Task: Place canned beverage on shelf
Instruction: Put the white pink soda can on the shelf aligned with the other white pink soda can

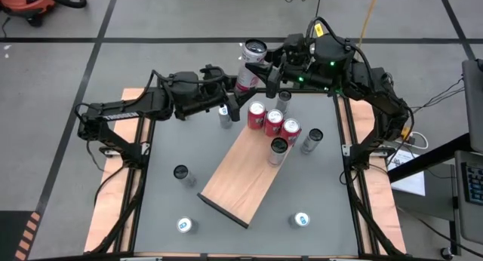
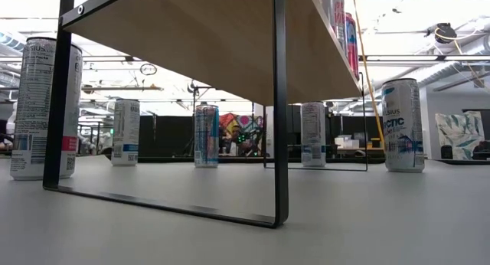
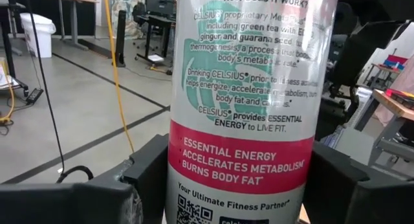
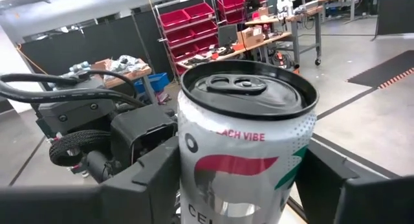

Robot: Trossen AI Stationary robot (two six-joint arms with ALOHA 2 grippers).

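- Tall white aluminium can with a pink band and a dark pull-tab lid (image 1: 251,65): held in the air above the far edge of the table, beyond the far end of the shelf, tilted, with both grippers at it.
- Left gripper (image 1: 240,78): dark fingers (image 3: 152,169) stand partly apart on either side of the can's lower body, pressed against the pink band; the can is gripped between them.
- Right gripper (image 1: 264,69): its black fingers (image 4: 145,175) flank the same can just below the lid; whether they press on the metal cannot be told.
- Flat rectangular light-brown wooden shelf with thin black end strips (image 1: 241,178): lies diagonally across the smooth grey tabletop (image 1: 324,185), raised on a slim black metal frame (image 2: 279,104).
- Three red cylindrical cans (image 1: 273,122) and one dark-topped can (image 1: 278,150) stand upright, clustered on the shelf's far end, near and below the held can.
- Slim silver cans (image 1: 312,140) stand scattered on the tabletop around the shelf.
- Can surface: glossy, printed with fine text and a green leaf motif.
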